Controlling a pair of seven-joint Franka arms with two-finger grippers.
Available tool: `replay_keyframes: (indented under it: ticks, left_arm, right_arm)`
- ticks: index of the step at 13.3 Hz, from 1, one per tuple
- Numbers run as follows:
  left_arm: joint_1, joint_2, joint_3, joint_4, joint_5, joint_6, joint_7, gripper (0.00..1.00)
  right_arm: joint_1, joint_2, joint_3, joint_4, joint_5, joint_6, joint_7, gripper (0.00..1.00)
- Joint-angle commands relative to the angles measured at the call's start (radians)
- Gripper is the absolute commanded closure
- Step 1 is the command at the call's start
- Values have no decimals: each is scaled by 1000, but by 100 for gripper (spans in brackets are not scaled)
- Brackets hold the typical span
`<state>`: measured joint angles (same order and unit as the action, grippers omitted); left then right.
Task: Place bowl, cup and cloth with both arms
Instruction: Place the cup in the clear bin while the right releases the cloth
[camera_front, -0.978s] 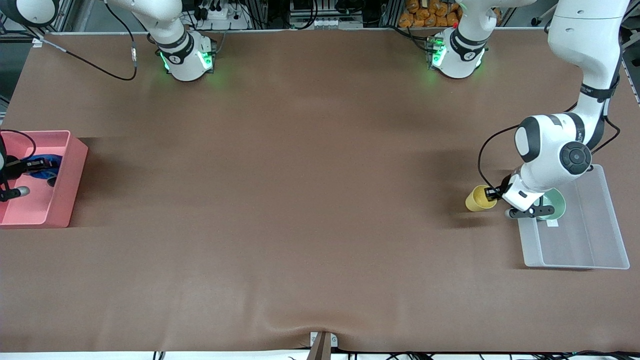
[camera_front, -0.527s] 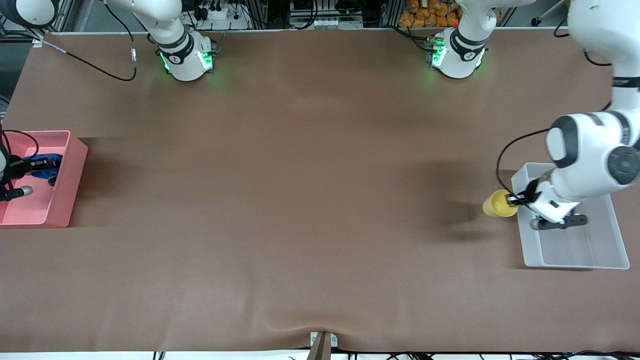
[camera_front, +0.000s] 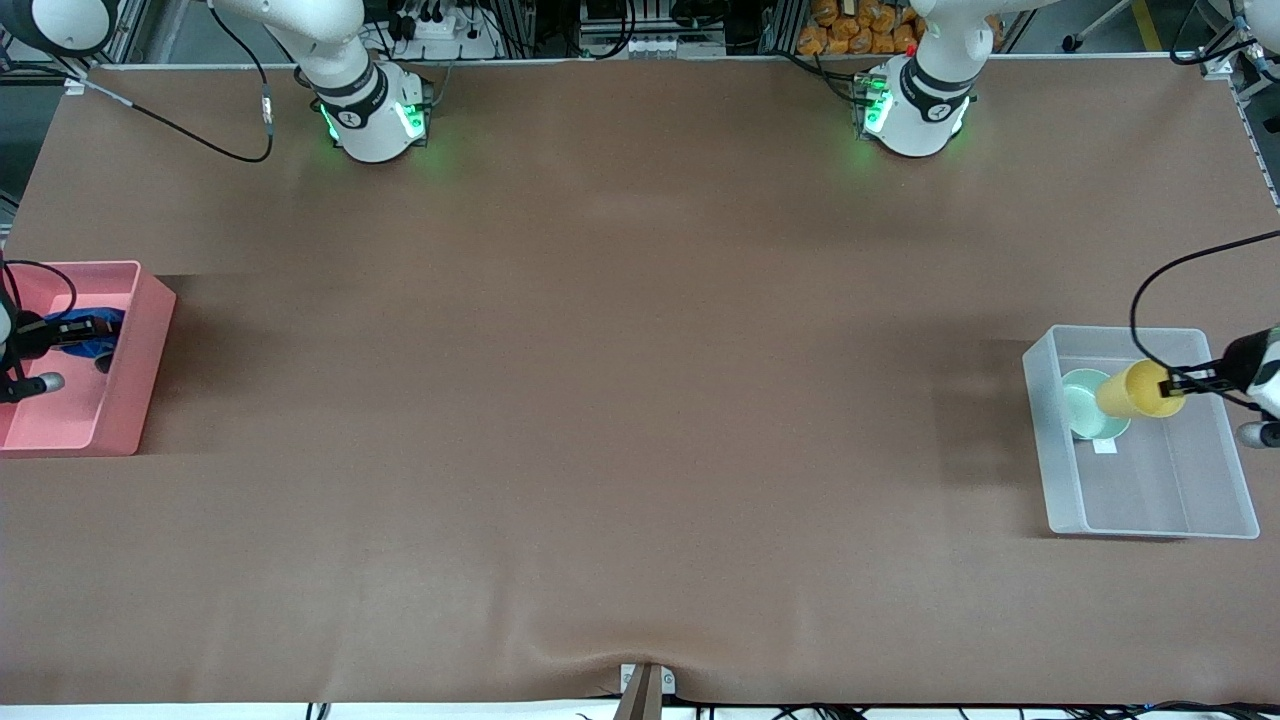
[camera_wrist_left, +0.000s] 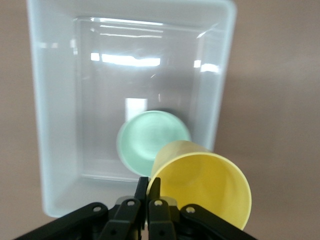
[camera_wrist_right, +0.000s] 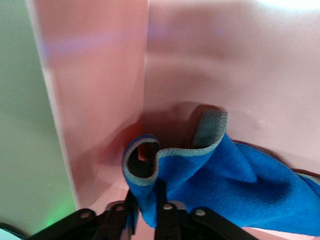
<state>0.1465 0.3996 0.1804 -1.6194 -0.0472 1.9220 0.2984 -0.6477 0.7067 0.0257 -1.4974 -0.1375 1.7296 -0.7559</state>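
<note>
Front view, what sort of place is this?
Likely a robotics lab: two arm bases with green lights, a brown-covered table, cables and equipment racks along its edge, plus a pink bin and clear bin.

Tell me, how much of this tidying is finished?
Done: the bowl sits in the clear bin. In hand: the left end effector holds the cup over that bin; the right end effector is releasing the cloth inside the pink bin. Left: releasing the cup.

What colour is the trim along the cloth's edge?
Grey, on the royal-blue cloth; the right wrist view shows it best.
</note>
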Motion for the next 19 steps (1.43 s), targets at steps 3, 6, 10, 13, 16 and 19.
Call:
replay_keyframes:
  ticks: [3, 6, 10, 13, 16, 19]
  left_arm:
    - [5, 176, 19, 131, 9, 83, 31, 100]
    - [30, 232, 17, 136, -25, 202, 41, 100]
    - [18, 265, 13, 142, -91, 276, 18, 100]
    - [15, 291, 5, 151, -106, 305, 16, 100]
    - [8, 320, 4, 151, -128, 356, 18, 100]
    - [4, 337, 4, 151, -128, 356, 19, 100]
  right_arm:
    - [-4, -99, 19, 48, 15, -91, -32, 0]
    - [32, -169, 17, 78, 10, -180, -31, 0]
    - [95, -269, 17, 69, 15, -255, -13, 0]
    - [158, -340, 19, 60, 21, -307, 73, 0]
    - [218, -394, 17, 51, 74, -361, 200, 0]
    - [287, -481, 17, -3, 107, -358, 317, 0]
